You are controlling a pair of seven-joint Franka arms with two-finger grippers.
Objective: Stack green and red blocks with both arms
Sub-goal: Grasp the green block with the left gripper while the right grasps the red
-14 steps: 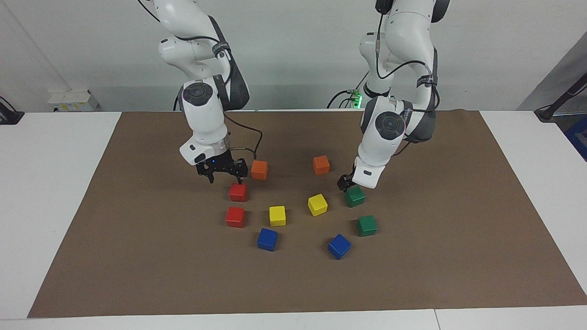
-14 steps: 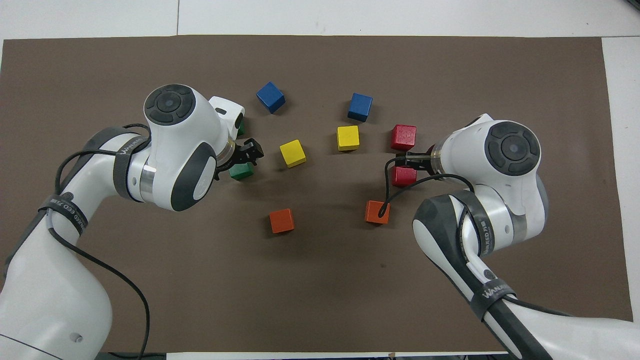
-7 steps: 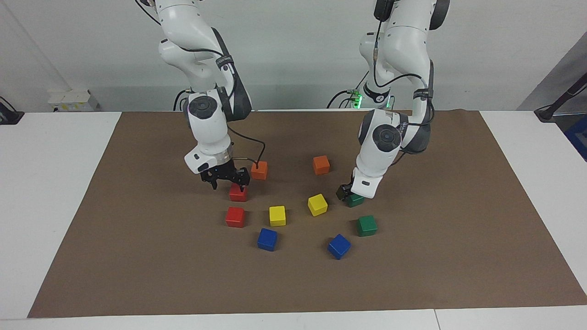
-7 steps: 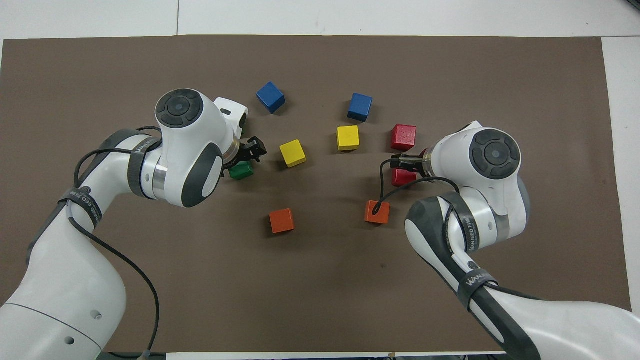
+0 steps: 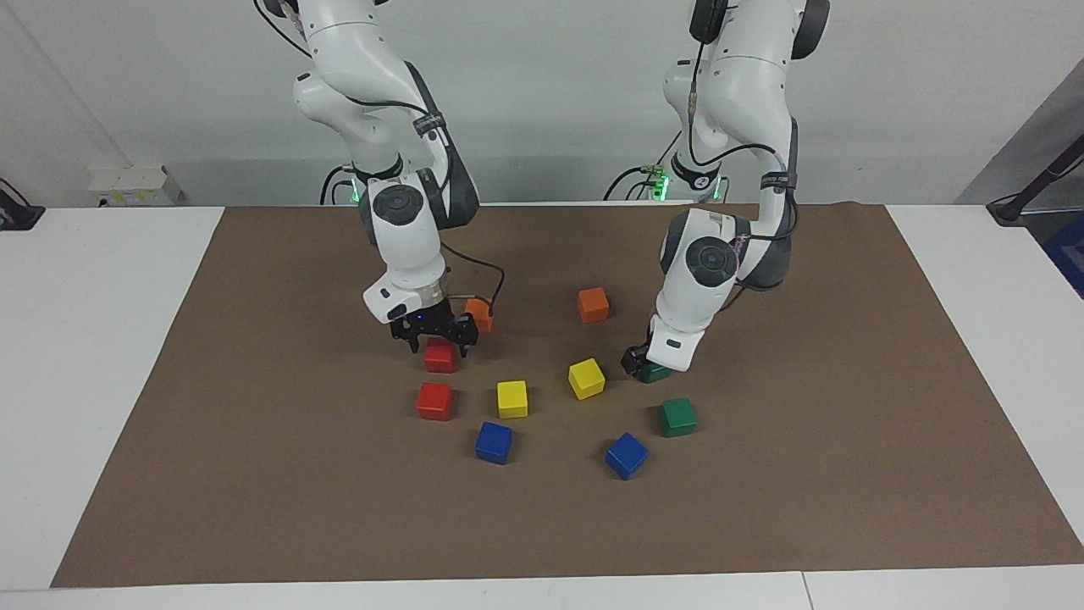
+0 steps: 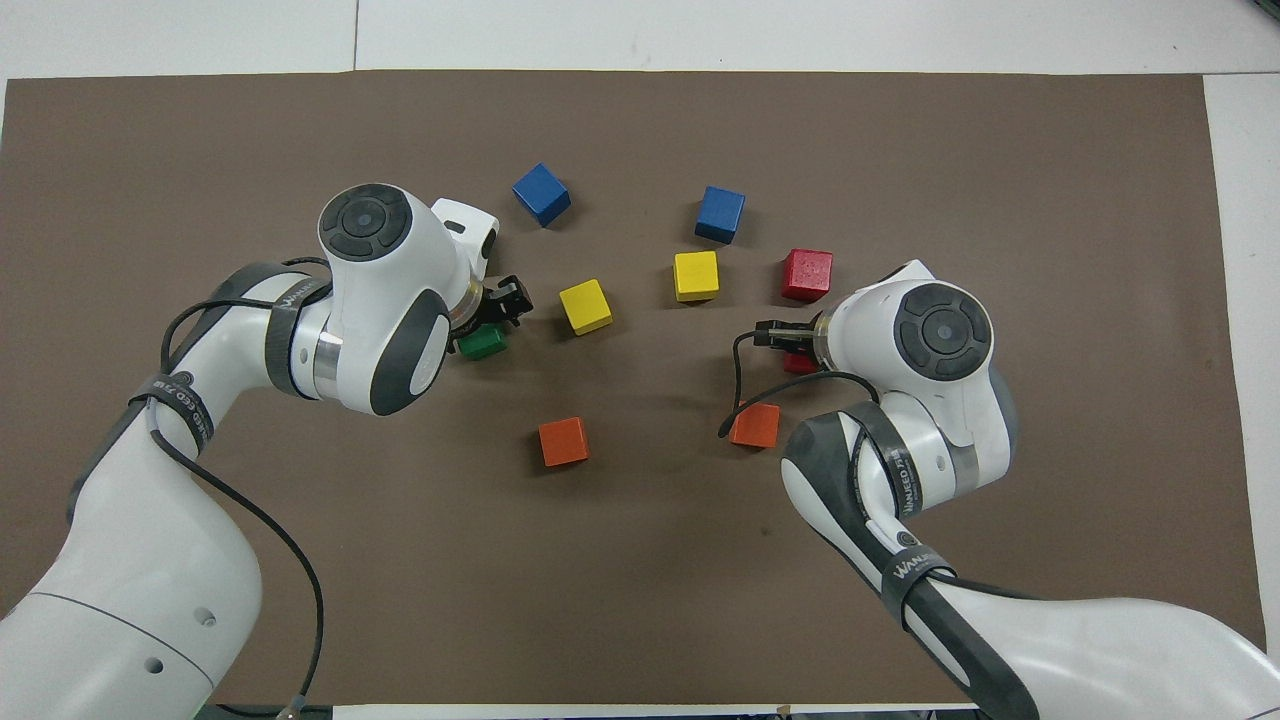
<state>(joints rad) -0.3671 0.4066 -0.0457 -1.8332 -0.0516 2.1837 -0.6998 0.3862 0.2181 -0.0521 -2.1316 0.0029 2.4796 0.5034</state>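
**Facing view: both grippers down at their blocks, one red, one green**

Starting at the right arm's end of the brown mat: the right gripper is low over the first red block. Its jaws stand wide, one tip to either side of the block's top, and the block sits right under the gap. I cannot make out whether they touch it. The second red block lies on the mat just past those jaws, farther from the robots. An orange cube sits right beside the gripper, half hidden by its cable.

Moving along the middle of the mat: a yellow cube and a blue cube, then another yellow cube, a second orange cube and a second blue cube. They all lie between the two grippers and apart from both.

Now the left arm's end: the left gripper is right down at the mat, against the first green block. The white wrist covers most of that block, so only its lower edge peeks out. Whether these jaws are wide or clamped on the block, I cannot tell. The second green block rests on the mat near those jaws, farther from the robots, in the clear.
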